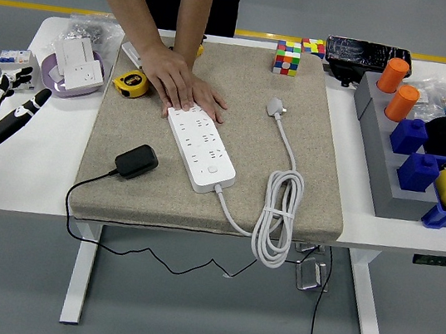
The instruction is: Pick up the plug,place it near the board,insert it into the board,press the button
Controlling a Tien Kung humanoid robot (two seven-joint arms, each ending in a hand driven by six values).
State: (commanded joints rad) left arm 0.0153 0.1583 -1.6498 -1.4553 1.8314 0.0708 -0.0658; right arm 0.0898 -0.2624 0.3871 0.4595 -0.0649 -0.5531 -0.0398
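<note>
A black plug adapter (136, 161) lies on the beige mat (321, 182), its thin black cord trailing off the near edge. To its right a white power strip (200, 148) lies diagonally, with its button near the front end. A person's hand (186, 89) presses flat on the strip's far end. My left hand (12, 106) hovers at the table's left edge, well left of the plug, fingers relaxed and empty. My right hand is out of view.
The strip's coiled white cable (278, 213) hangs over the mat's near edge, its own plug (276, 107) lying further back. A yellow tape measure (130, 83), white sockets (79, 64), Rubik's cubes (287, 57) and grey bins with orange and blue items (412, 136) ring the mat.
</note>
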